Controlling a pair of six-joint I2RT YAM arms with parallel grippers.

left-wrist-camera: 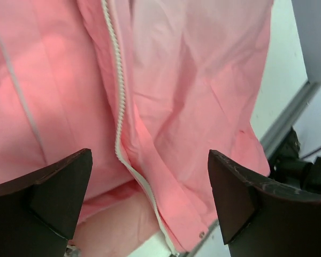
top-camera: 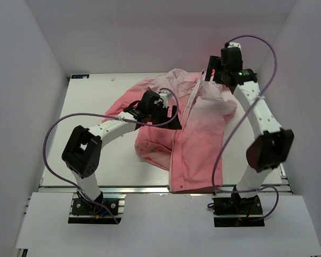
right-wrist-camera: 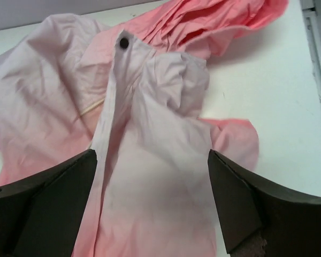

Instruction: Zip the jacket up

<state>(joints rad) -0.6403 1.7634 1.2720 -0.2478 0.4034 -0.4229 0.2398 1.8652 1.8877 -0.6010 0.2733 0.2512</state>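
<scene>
The pink jacket (top-camera: 200, 139) lies spread on the white table (top-camera: 96, 107), pale at the far collar and coral toward the near hem. Its white zipper (top-camera: 177, 142) runs down the front. In the left wrist view the zipper (left-wrist-camera: 119, 101) looks open all the way up, with the fabric parting near the hem. My left gripper (top-camera: 168, 115) hovers open over the jacket's middle, and nothing sits between its fingers (left-wrist-camera: 48, 195). My right gripper (top-camera: 214, 75) is open above the collar end. Pale fabric (right-wrist-camera: 150, 176) with a dark snap (right-wrist-camera: 123, 43) lies below it.
White walls close in the table on three sides. A metal rail (top-camera: 150, 188) runs along the near edge, where the jacket's hem reaches. The right arm's base (left-wrist-camera: 305, 171) shows past the hem. Bare table (right-wrist-camera: 278, 107) lies to the right of the collar.
</scene>
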